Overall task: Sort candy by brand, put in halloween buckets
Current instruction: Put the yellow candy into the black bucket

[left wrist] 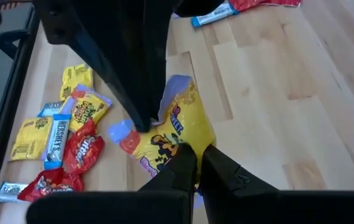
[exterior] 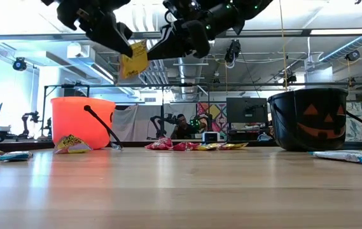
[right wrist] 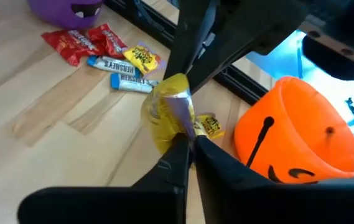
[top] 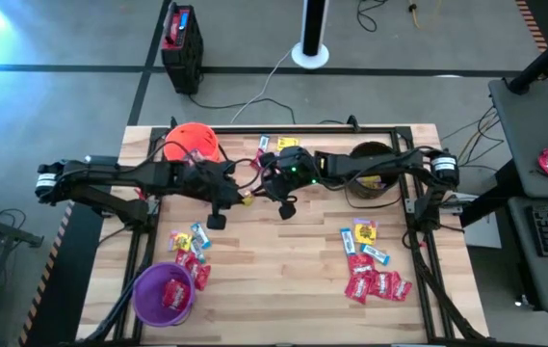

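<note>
yellow packet (exterior: 133, 59) is pinched between both my left gripper (left wrist: 196, 163) and right gripper (right wrist: 189, 149) above mid-table, a few candies sit in the purple bucket (top: 148, 304), and most piles remain unsorted.

Glossy yellow packet (left wrist: 175, 127), smooth wooden table (top: 293, 255), plastic orange bucket (right wrist: 301, 130)

"HERSHEY'S" reads on a blue-and-white candy packet (left wrist: 55, 138).

Packet (exterior: 133, 58) between both hands, aloft
</note>
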